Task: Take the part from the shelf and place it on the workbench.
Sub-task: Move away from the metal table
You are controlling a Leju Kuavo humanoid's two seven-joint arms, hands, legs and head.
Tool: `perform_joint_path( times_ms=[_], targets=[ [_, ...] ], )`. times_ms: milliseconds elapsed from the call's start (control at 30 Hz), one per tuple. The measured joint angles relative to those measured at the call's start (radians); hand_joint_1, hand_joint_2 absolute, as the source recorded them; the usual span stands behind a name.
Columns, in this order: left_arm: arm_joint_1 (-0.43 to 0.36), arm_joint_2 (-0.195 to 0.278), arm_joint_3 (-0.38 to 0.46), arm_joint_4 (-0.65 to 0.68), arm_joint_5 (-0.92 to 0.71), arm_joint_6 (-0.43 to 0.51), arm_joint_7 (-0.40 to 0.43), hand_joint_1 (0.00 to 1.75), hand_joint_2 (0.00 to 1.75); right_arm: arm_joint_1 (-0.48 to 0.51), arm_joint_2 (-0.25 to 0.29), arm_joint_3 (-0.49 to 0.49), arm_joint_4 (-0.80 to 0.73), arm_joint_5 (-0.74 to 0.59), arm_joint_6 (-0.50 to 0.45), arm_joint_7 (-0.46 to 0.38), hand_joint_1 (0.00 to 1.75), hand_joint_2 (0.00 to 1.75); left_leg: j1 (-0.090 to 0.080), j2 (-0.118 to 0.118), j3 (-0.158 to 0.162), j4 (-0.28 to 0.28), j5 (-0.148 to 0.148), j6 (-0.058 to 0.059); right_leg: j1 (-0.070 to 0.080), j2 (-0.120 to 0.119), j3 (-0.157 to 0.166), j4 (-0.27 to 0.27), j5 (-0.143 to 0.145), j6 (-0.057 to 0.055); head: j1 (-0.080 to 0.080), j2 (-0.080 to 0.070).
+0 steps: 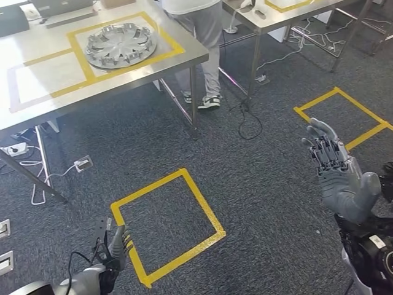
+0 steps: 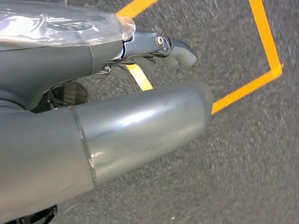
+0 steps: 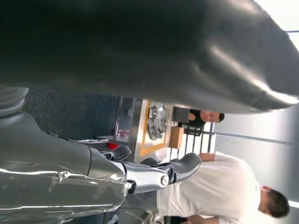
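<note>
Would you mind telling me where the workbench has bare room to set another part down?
The taped rectangle left of the round part is bare. The part fills its own yellow square. The workbench back-left corner is crowded by dark items.

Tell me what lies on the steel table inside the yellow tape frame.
A round silver part with radial vanes lies flat on the table, inside the tape frame. What is under the part is hidden.

Right hand (image 1: 334, 167) raised, fingers spread; left hand (image 1: 116, 247) low, empty.
</note>
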Motion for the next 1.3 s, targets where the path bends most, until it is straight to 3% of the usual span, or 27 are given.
perform_joint_path(
  times_ms=[33, 100, 133, 200, 267, 300, 333, 367, 400, 467, 533, 600, 633, 700, 767, 800, 833, 867, 933, 1000, 1067, 1133, 1200, 1267, 1300],
  targets=[
    [-0.001, 0.0, 0.0, 0.0, 0.0, 0.0, 0.0, 0.0, 0.0, 0.0, 0.0, 0.0, 0.0, -0.001, 0.0, -0.001, 0.0, 0.0, -0.001, -0.008, 0.011, -0.025, 0.004, 0.002, -0.001, 0.01, -0.003, 0.001, 0.001, 0.005, 0.001, 0.0],
    [-0.001, -0.002, 0.0, 0.0, 0.0, 0.0, -0.001, 0.0, 0.0, 0.0, 0.0, 0.0, 0.0, -0.002, 0.0, -0.002, 0.0, 0.0, -0.001, 0.01, 0.014, -0.033, 0.005, 0.006, -0.002, 0.029, -0.009, -0.001, 0.004, 0.017, 0.002, 0.0],
    [-0.003, -0.004, 0.0, 0.0, 0.0, 0.001, -0.001, 0.0, 0.0, 0.001, 0.0, 0.0, 0.0, -0.002, 0.0, -0.003, 0.0, 0.0, 0.001, 0.021, 0.016, -0.038, 0.007, 0.011, -0.002, 0.026, -0.014, 0.002, 0.001, 0.022, 0.002, 0.0],
    [-0.005, -0.007, 0.0, 0.0, 0.0, 0.001, -0.003, 0.0, 0.0, -0.002, 0.0, 0.0, -0.001, -0.002, 0.0, -0.003, 0.0, 0.0, 0.006, 0.044, 0.019, -0.047, 0.012, 0.02, -0.001, -0.017, -0.044, 0.062, -0.04, 0.033, 0.01, 0.0],
    [-0.002, -0.007, 0.0, 0.0, -0.001, 0.001, -0.004, 0.0, 0.0, -0.005, 0.0, 0.002, -0.002, -0.002, -0.002, -0.004, 0.0, 0.0, 0.005, 0.064, 0.02, -0.048, 0.011, 0.025, -0.007, -0.067, -0.103, 0.198, -0.109, 0.044, 0.019, 0.0],
    [0.001, -0.008, 0.0, 0.0, -0.002, 0.002, -0.004, 0.0, 0.0, -0.005, 0.0, 0.002, -0.001, -0.002, -0.003, -0.004, 0.0, 0.0, 0.004, 0.075, 0.02, -0.048, 0.011, 0.026, -0.009, -0.077, -0.131, 0.262, -0.132, 0.049, 0.019, 0.0],
    [0.003, -0.008, 0.0, 0.0, -0.003, 0.003, -0.003, 0.0, 0.0, -0.004, 0.0, 0.003, -0.001, -0.002, -0.005, -0.004, 0.0, 0.0, 0.004, 0.086, 0.02, -0.048, 0.009, 0.025, -0.012, -0.083, -0.145, 0.293, -0.136, 0.053, 0.02, 0.0],
    [0.003, -0.01, 0.0, 0.0, -0.005, 0.004, -0.003, 0.0, 0.0, -0.004, 0.0, 0.004, -0.001, -0.002, -0.007, -0.004, 0.0, 0.0, 0.004, 0.098, 0.021, -0.047, 0.008, 0.024, -0.013, -0.088, -0.139, 0.284, -0.12, 0.056, 0.02, 0.0],
    [0.003, -0.012, 0.0, 0.0, -0.007, 0.005, -0.003, 0.0, 0.0, -0.004, 0.0, 0.004, 0.0, -0.002, -0.008, -0.005, 0.0, 0.0, 0.005, 0.108, 0.023, -0.047, 0.006, 0.022, -0.015, -0.095, -0.114, 0.235, -0.088, 0.057, 0.02, 0.0],
    [0.001, -0.015, 0.0, 0.0, -0.011, 0.006, -0.001, 0.0, 0.0, -0.005, 0.0, 0.005, -0.001, -0.002, -0.011, -0.005, 0.0, 0.0, 0.002, 0.126, 0.029, -0.045, 0.0, 0.014, -0.012, -0.134, -0.041, 0.093, -0.027, 0.056, 0.021, 0.0],
    [0.0, -0.016, 0.0, 0.0, -0.013, 0.007, 0.001, 0.0, 0.0, -0.006, 0.0, 0.005, -0.002, -0.001, -0.012, -0.006, 0.0, 0.0, -0.005, 0.144, 0.032, -0.041, -0.005, 0.005, -0.004, -0.165, -0.002, 0.014, -0.011, 0.042, 0.021, 0.0],
    [-0.002, -0.016, 0.0, 0.0, -0.014, 0.008, 0.001, 0.0, 0.0, -0.004, 0.0, 0.005, -0.003, -0.001, -0.014, -0.006, 0.0, 0.0, -0.009, 0.165, 0.032, -0.038, -0.007, -0.004, -0.001, -0.154, 0.0, 0.005, -0.013, 0.024, 0.018, 0.0],
    [-0.003, -0.017, 0.0, 0.0, -0.014, 0.008, 0.001, 0.0, 0.0, -0.001, 0.0, 0.005, -0.004, 0.0, -0.015, -0.006, 0.0, 0.0, -0.007, 0.165, 0.032, -0.032, -0.013, -0.009, -0.002, -0.141, -0.001, 0.004, -0.01, 0.018, 0.015, 0.0],
    [-0.007, -0.017, 0.0, 0.0, -0.015, 0.008, 0.002, 0.0, 0.0, -0.001, 0.0, 0.006, -0.006, 0.002, -0.016, -0.007, 0.0, 0.0, -0.002, 0.123, 0.009, 0.027, -0.053, -0.02, -0.006, -0.118, 0.0, -0.001, -0.004, 0.006, 0.013, 0.0],
    [-0.007, -0.017, 0.0, 0.0, -0.016, 0.009, 0.002, 0.0, 0.0, -0.001, 0.0, 0.006, -0.007, 0.005, -0.017, -0.006, 0.0, 0.0, 0.002, 0.072, -0.055, 0.164, -0.121, -0.026, -0.007, -0.095, -0.003, -0.002, 0.0, -0.001, 0.008, 0.0],
    [-0.004, -0.017, 0.0, 0.0, -0.016, 0.01, 0.002, 0.0, 0.0, 0.001, 0.0, 0.007, -0.007, 0.006, -0.019, -0.006, 0.0, 0.0, 0.002, 0.064, -0.09, 0.232, -0.145, -0.027, -0.007, -0.082, -0.004, -0.002, 0.001, -0.004, 0.006, 0.0],
    [-0.001, -0.017, 0.0, 0.0, -0.016, 0.011, 0.002, 0.0, 0.0, 0.001, 0.0, 0.008, -0.007, 0.008, -0.021, -0.005, 0.0, 0.0, 0.002, 0.061, -0.112, 0.271, -0.151, -0.026, -0.007, -0.068, -0.005, -0.002, 0.002, -0.005, 0.005, 0.0],
    [0.002, -0.017, 0.0, 0.0, -0.016, 0.012, 0.002, 0.0, 0.0, 0.002, 0.0, 0.009, -0.007, 0.009, -0.022, -0.005, 0.0, 0.0, 0.001, 0.059, -0.116, 0.272, -0.137, -0.025, -0.006, -0.053, -0.005, -0.001, 0.003, -0.005, 0.004, 0.0],
    [0.001, -0.017, 0.0, 0.0, -0.017, 0.013, 0.002, 0.0, 0.0, 0.002, 0.0, 0.011, -0.007, 0.01, -0.023, -0.005, 0.0, 0.0, 0.002, 0.043, -0.069, 0.161, -0.066, -0.017, -0.006, -0.025, -0.005, -0.001, 0.004, -0.003, 0.001, 0.0],
    [-0.002, -0.016, 0.0, 0.0, -0.017, 0.016, 0.002, 0.0, 0.0, 0.001, 0.0, 0.013, -0.007, 0.011, -0.024, -0.005, 0.0, 0.0, 0.004, 0.003, -0.01, 0.026, -0.011, -0.009, -0.004, -0.002, -0.009, 0.004, 0.005, 0.002, 0.0, 0.0],
    [-0.003, -0.016, 0.0, 0.0, -0.017, 0.019, 0.002, 0.0, 0.0, 0.001, 0.0, 0.014, -0.007, 0.012, -0.026, -0.005, 0.0, 0.0, 0.003, -0.013, 0.011, -0.023, -0.003, -0.004, -0.005, 0.02, -0.017, 0.006, 0.007, 0.013, 0.001, 0.0],
    [-0.004, -0.02, 0.0, 0.0, -0.017, 0.02, 0.003, 0.0, 0.0, 0.003, 0.0, 0.014, -0.008, 0.014, -0.027, -0.006, 0.0, 0.0, 0.004, 0.01, 0.014, -0.029, 0.001, 0.003, -0.007, 0.03, -0.025, 0.007, 0.007, 0.026, 0.002, 0.0],
    [-0.007, -0.023, 0.0, 0.0, -0.017, 0.021, 0.003, 0.0, 0.0, 0.003, 0.0, 0.014, -0.009, 0.017, -0.028, -0.007, 0.0, 0.0, 0.008, 0.031, 0.018, -0.037, 0.005, 0.014, -0.005, -0.01, -0.049, 0.051, -0.022, 0.035, 0.008, 0.0],
    [-0.005, -0.024, 0.0, 0.0, -0.017, 0.021, 0.003, 0.0, 0.0, 0.002, 0.0, 0.015, -0.01, 0.018, -0.029, -0.008, 0.0, 0.0, 0.007, 0.053, 0.019, -0.039, 0.005, 0.02, -0.006, -0.064, -0.105, 0.177, -0.089, 0.042, 0.017, 0.0],
    [-0.003, -0.024, 0.0, 0.0, -0.017, 0.021, 0.004, 0.0, 0.0, 0.003, 0.0, 0.015, -0.01, 0.019, -0.029, -0.008, 0.0, 0.0, 0.005, 0.065, 0.019, -0.039, 0.004, 0.021, -0.008, -0.076, -0.136, 0.248, -0.117, 0.046, 0.019, 0.0]
  ],
)
